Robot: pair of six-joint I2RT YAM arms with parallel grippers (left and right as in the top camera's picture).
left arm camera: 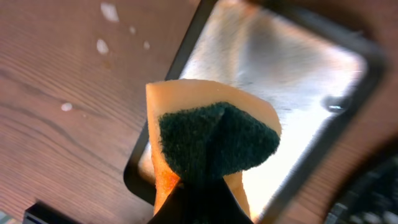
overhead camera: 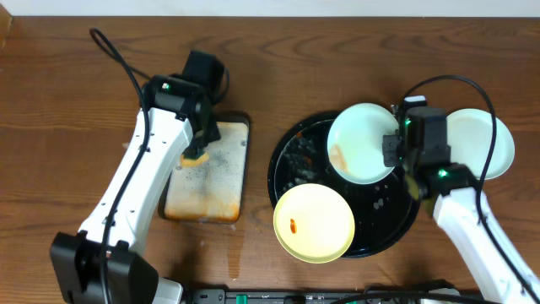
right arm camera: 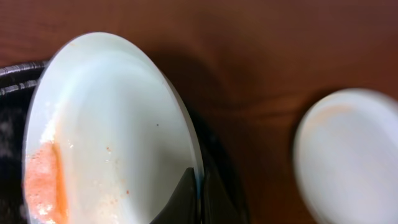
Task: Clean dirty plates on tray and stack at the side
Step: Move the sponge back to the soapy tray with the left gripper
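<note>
- Pinches the right rim of the pale mint-blue round plate [overhead camera: 359, 143] with the right gripper [overhead camera: 395, 150], jaws pressed thin on the edge.
- Holds that plate over the back of the large round black tray [overhead camera: 276, 173], probably so suds and drips fall inside.
- Being round, offers no long axis; faces hollow side up, with the orange smear lying along its left part, ready for wiping.
- Clamps the folded orange-yellow sponge with a dark green scouring face [left arm camera: 214, 140] in the left gripper [overhead camera: 201, 143], green side outward.
- Hangs it above the back end of the rectangular rust-stained metal pan [overhead camera: 207, 181], likely to catch drips.
- Leaves the pale yellow round plate [overhead camera: 314, 222] face up, overlapping the tray's front-left rim, a small orange spot on it.
- Shows a second pale mint-blue plate [overhead camera: 481, 143] face up on the brown wood-grain table [overhead camera: 67, 101], right of the tray, seemingly the start of the stack.
</note>
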